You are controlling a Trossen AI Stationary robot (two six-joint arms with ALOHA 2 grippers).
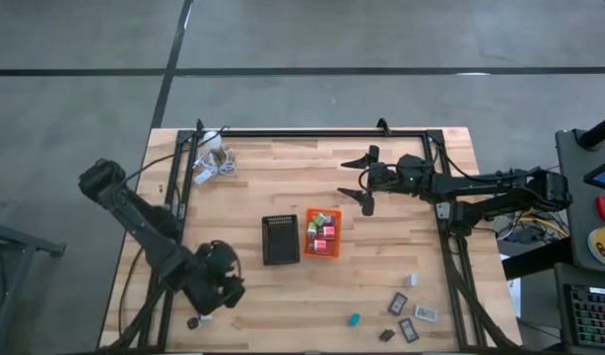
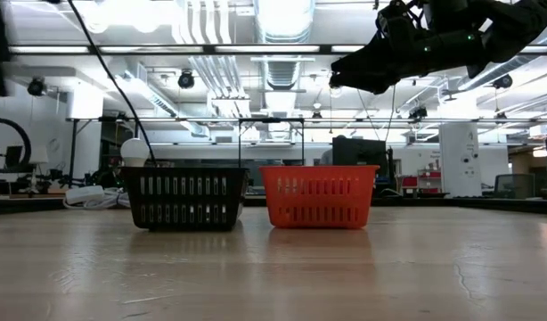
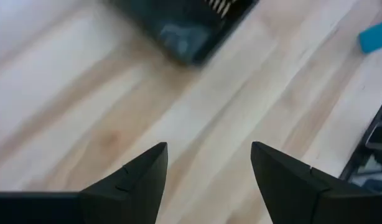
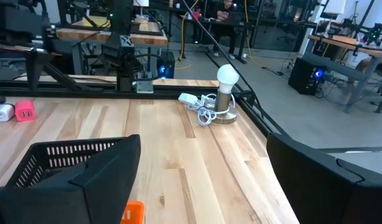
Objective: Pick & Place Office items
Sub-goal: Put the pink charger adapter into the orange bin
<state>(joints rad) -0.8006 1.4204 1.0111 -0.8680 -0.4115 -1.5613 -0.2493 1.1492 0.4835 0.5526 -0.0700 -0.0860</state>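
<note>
The orange tray (image 1: 322, 233) holds several small coloured blocks, and the black tray (image 1: 280, 240) stands just left of it. More office items lie loose near the front right: a teal block (image 1: 354, 319), a white block (image 1: 411, 280) and flat grey-black rectangles (image 1: 398, 303). My left gripper (image 1: 224, 286) hangs over bare wood at the front left, slanting down. It is open with nothing between its fingers (image 3: 206, 180); ahead of it show the black tray's corner (image 3: 185, 31) and the teal block (image 3: 374, 34). My right gripper (image 1: 360, 182) is open and level above the table, behind the orange tray.
A white ball with coiled grey cable (image 1: 216, 158) sits at the far left corner. A pink block (image 4: 24, 111) and a white one (image 4: 1, 112) lie near the left edge. A black frame rail (image 1: 312, 132) runs round the table. Bare wood lies in front of the trays.
</note>
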